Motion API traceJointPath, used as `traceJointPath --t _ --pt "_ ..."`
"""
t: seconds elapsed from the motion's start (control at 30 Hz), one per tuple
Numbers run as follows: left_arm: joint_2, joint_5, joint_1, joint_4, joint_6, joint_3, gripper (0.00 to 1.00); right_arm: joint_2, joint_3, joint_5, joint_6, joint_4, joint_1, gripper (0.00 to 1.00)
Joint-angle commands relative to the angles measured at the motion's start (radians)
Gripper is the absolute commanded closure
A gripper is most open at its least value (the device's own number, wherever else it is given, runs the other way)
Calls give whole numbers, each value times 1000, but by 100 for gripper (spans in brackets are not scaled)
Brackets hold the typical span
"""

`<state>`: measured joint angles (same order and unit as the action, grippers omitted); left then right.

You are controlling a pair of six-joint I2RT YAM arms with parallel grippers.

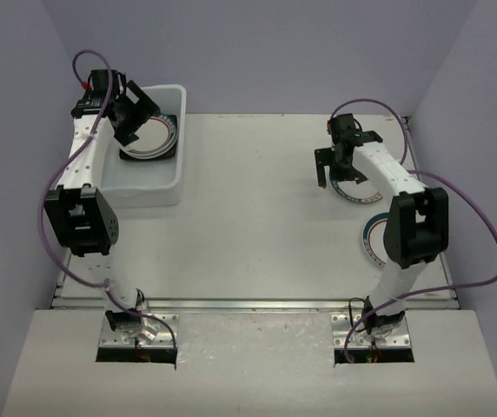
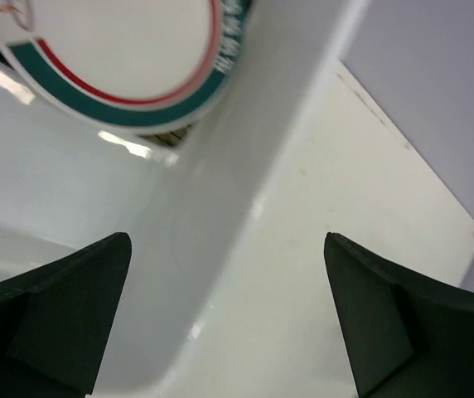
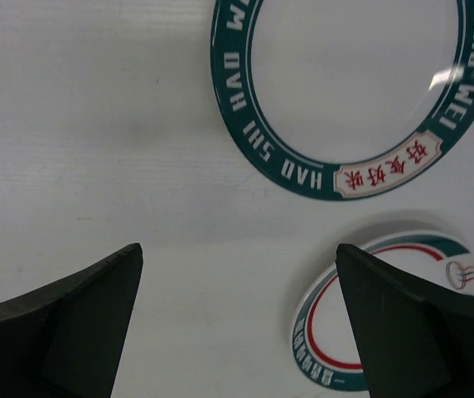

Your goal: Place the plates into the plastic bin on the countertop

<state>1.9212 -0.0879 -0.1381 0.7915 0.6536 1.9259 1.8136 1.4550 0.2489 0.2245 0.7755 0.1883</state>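
Note:
The white plastic bin (image 1: 147,193) stands at the far left of the countertop (image 1: 257,208). Inside it a round teal-red rimmed plate (image 1: 158,137) lies on a black square plate (image 1: 175,139). My left gripper (image 1: 130,127) is open and empty above the bin. The left wrist view shows it (image 2: 229,319) over the bin's rim (image 2: 245,166), with the round plate (image 2: 121,58) beyond. My right gripper (image 1: 335,169) is open and empty above the countertop. A teal-lettered round plate (image 3: 353,91) lies just ahead of it (image 3: 237,323), and a teal-red rimmed plate (image 3: 386,319) lies by its right finger.
The two loose plates lie at the right of the countertop, one (image 1: 359,193) beside the right gripper and one (image 1: 372,240) partly under the right arm. A metal strip (image 1: 257,305) runs along the near edge. Purple walls enclose the back and sides.

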Motion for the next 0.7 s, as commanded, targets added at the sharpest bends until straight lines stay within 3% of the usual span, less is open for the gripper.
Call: traceJointPath --t 0.0,0.13,0.3,0.5,0.6,0.67 --pt "-399 11 225 -119 -34 -229 0 135 82 278 -169 -132 71 3" --pt "-515 -7 321 -164 -19 -414 0 285 151 325 -216 -145 84 10" --pt "-553 9 339 -87 -71 -464 0 389 152 389 -291 -199 97 24" --pt "-604 43 339 -25 -141 -469 0 455 133 447 -330 -252 90 31" --pt "-610 40 339 -6 -160 -469 0 478 116 420 -341 -260 77 48" --pt "-611 39 339 -3 -163 -469 0 478 99 408 -340 -266 73 68"
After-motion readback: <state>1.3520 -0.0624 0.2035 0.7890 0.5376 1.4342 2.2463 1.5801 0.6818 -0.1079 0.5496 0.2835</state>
